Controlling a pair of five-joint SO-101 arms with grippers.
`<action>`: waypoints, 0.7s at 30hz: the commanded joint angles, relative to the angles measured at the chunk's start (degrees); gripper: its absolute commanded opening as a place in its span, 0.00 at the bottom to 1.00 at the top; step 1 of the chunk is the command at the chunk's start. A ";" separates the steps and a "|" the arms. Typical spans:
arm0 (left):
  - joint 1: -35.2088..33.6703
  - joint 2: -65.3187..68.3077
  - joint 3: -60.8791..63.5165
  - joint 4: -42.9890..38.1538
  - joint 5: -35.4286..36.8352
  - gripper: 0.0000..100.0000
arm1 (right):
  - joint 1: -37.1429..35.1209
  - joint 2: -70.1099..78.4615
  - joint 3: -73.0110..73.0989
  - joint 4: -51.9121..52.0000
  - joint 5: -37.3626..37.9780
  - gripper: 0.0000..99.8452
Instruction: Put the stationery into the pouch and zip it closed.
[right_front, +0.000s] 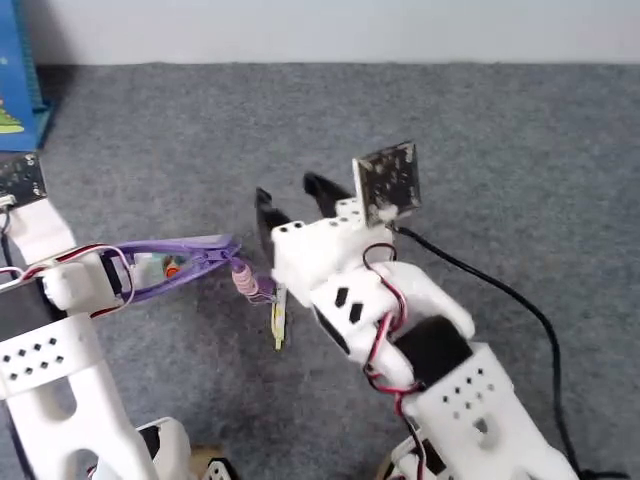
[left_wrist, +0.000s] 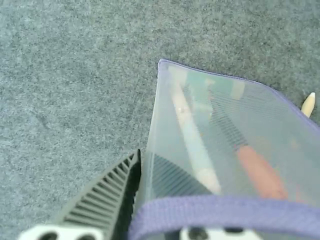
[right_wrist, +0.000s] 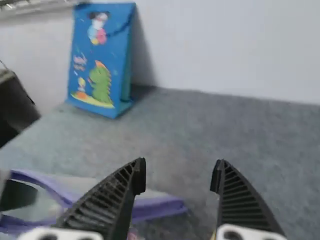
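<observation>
A clear mesh pouch (right_front: 185, 262) with purple trim is held up on its edge above the grey carpet, and my left gripper (right_front: 118, 272) is shut on its end. In the left wrist view the pouch (left_wrist: 225, 150) holds a white pen (left_wrist: 192, 140) and an orange one (left_wrist: 260, 172), with my left gripper (left_wrist: 150, 167) clamped on its purple border. A pink zip pull (right_front: 245, 280) hangs at the pouch's other end. A yellowish pencil (right_front: 278, 322) lies on the carpet just past it. My right gripper (right_front: 288, 190) is open above that end, holding nothing. In the right wrist view the right gripper (right_wrist: 180, 167) hangs over the pouch (right_wrist: 155, 205).
A blue printed gift bag (right_wrist: 102, 60) stands against the back wall at the far left (right_front: 15, 90). A black cable (right_front: 500, 290) trails from the right arm across the carpet. Open carpet lies beyond and to the right.
</observation>
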 joint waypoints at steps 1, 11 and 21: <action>-1.05 0.18 0.04 -1.41 -0.09 0.01 | 3.21 5.14 -3.69 6.64 -0.70 0.21; -4.66 0.18 0.04 -2.46 0.00 0.01 | 4.09 34.86 -3.78 -1.10 -0.70 0.21; -4.66 0.18 0.31 -2.46 0.00 0.01 | 4.35 57.10 -12.92 -14.64 0.88 0.21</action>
